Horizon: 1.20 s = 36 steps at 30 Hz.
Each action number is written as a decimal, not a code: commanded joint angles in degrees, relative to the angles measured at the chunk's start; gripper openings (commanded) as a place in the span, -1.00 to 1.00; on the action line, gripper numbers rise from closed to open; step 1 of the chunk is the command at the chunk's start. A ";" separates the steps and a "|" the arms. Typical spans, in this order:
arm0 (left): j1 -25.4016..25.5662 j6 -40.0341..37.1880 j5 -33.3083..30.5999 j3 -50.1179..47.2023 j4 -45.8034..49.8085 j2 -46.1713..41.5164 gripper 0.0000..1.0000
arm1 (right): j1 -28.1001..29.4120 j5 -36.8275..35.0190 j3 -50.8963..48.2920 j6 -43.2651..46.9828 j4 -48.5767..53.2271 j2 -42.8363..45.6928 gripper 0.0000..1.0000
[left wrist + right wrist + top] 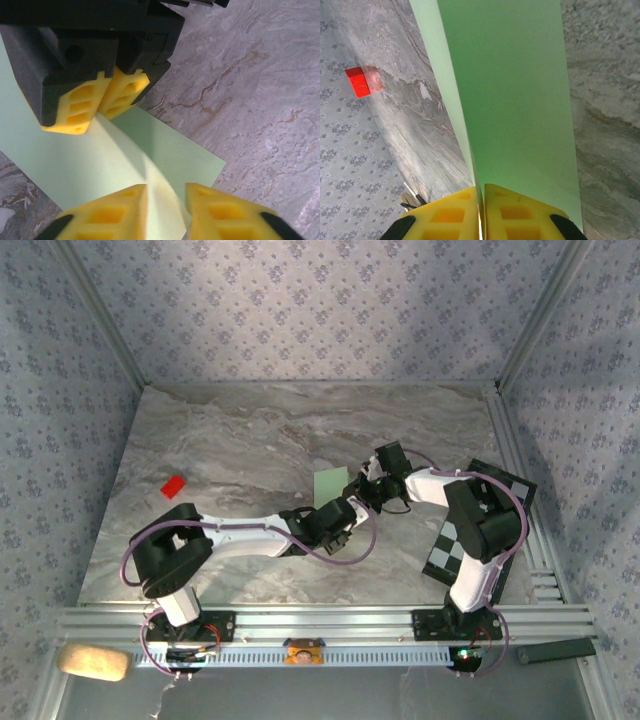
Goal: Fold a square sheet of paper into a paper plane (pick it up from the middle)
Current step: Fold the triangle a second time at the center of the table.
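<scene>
The square sheet of paper (pixel 330 485) is light green and lies mid-table, partly lifted into a ridge. My right gripper (pixel 482 215) is slightly open around one edge of the sheet (pixel 515 90), which stands upright between its yellow fingers. In the left wrist view the right gripper (pixel 102 112) straddles the sheet (pixel 165 145) from the far side. My left gripper (pixel 166 210) straddles the raised ridge, its fingers (pixel 225 210) still apart, with a gap on the right side. From above, both grippers meet over the sheet, left gripper (pixel 350 512) near, right gripper (pixel 372 480) far. The paper plane is not yet folded.
A small red square piece (pixel 173 486) lies on the marble table at the left. A black-and-white checkered board (pixel 450 550) sits under the right arm near the right edge. A beige pad (pixel 95 661) rests past the front rail. Patterned walls close in three sides.
</scene>
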<state>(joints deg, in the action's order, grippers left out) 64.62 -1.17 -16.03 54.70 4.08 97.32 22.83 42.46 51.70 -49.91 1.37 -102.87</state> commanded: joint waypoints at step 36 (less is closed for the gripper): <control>-15.91 17.37 44.85 5.09 -0.72 1.47 -1.00 | -5.48 -12.23 -13.25 3.74 1.49 18.64 -0.45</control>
<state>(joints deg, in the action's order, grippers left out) 49.69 14.22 24.97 58.96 4.25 97.97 16.67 30.96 39.16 -47.29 3.40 -86.02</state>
